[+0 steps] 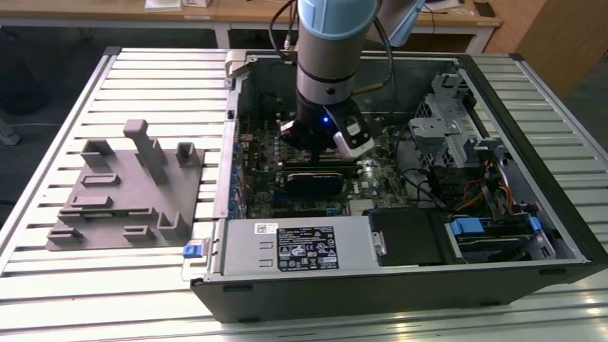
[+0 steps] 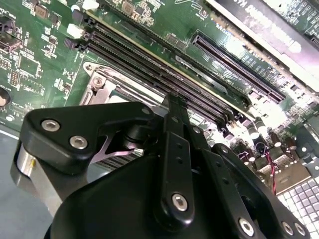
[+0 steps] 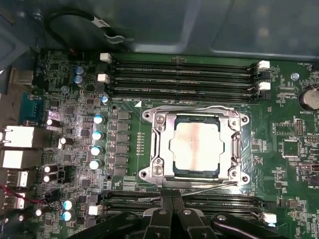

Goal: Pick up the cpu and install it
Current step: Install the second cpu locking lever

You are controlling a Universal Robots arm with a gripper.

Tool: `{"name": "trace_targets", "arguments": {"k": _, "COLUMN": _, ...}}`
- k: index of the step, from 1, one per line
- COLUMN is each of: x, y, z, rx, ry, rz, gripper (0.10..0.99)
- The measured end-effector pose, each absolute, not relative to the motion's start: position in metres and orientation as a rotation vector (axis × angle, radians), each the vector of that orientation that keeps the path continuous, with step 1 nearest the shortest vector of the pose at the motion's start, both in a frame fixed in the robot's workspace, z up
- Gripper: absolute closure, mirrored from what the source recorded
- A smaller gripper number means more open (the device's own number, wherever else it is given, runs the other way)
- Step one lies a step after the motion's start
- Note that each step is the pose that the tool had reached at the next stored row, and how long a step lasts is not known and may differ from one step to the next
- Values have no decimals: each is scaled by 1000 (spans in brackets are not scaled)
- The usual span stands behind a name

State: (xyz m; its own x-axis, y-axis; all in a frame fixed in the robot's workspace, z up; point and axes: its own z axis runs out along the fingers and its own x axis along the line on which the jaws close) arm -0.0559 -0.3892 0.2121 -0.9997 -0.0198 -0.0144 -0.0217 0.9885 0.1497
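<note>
Silvery cpu [image 3: 194, 145] sits in its socket just beyond the closed, empty jaws.

Open computer case [image 1: 399, 285] on slatted table [image 1: 57, 285]; grey fixture [image 1: 124, 192] beside.

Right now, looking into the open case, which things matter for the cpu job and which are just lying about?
Job:
- the cpu, lying in its socket frame on the motherboard
- the claw, shut, beside the socket

Lying about:
- the grey fixture block on the table
- the drive cage
- the white label
</note>
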Motion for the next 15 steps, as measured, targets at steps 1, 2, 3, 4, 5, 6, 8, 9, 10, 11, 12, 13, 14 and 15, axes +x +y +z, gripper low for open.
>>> {"name": "trace_targets", "arguments": {"k": 1, "x": -57, "y": -390, "z": 212, "rx": -32, "ry": 3119, "rz": 241, "gripper": 980}}
{"name": "trace_targets", "arguments": {"k": 2, "x": -58, "y": -391, "z": 212, "rx": -32, "ry": 3119, "rz": 246, "gripper": 980}}
{"name": "trace_targets", "arguments": {"k": 3, "x": -59, "y": -391, "z": 212, "rx": -32, "ry": 3119, "rz": 249, "gripper": 980}}
{"name": "trace_targets", "arguments": {"k": 4, "x": -60, "y": -392, "z": 211, "rx": -32, "ry": 3118, "rz": 250, "gripper": 980}}
{"name": "trace_targets", "arguments": {"k": 5, "x": -61, "y": -392, "z": 211, "rx": -32, "ry": 3118, "rz": 251, "gripper": 980}}
{"name": "trace_targets", "arguments": {"k": 6, "x": -62, "y": -392, "z": 210, "rx": -33, "ry": 3118, "rz": 251, "gripper": 980}}
{"name": "trace_targets", "arguments": {"k": 8, "x": -65, "y": -392, "z": 209, "rx": -32, "ry": 3118, "rz": 255, "gripper": 980}}
{"name": "trace_targets", "arguments": {"k": 9, "x": -66, "y": -392, "z": 208, "rx": -32, "ry": 3118, "rz": 257, "gripper": 980}}
{"name": "trace_targets", "arguments": {"k": 10, "x": -66, "y": -393, "z": 207, "rx": -32, "ry": 3118, "rz": 260, "gripper": 980}}
{"name": "trace_targets", "arguments": {"k": 11, "x": -66, "y": -393, "z": 206, "rx": -32, "ry": 3117, "rz": 261, "gripper": 980}}
{"name": "trace_targets", "arguments": {"k": 12, "x": -67, "y": -393, "z": 205, "rx": -32, "ry": 3117, "rz": 263, "gripper": 980}}
{"name": "trace_targets", "arguments": {"k": 13, "x": -67, "y": -393, "z": 204, "rx": -32, "ry": 3117, "rz": 265, "gripper": 980}}
{"name": "trace_targets", "arguments": {"k": 14, "x": -68, "y": -393, "z": 203, "rx": -32, "ry": 3117, "rz": 270, "gripper": 980}}
{"name": "trace_targets", "arguments": {"k": 15, "x": -69, "y": -393, "z": 202, "rx": -32, "ry": 3116, "rz": 274, "gripper": 980}}
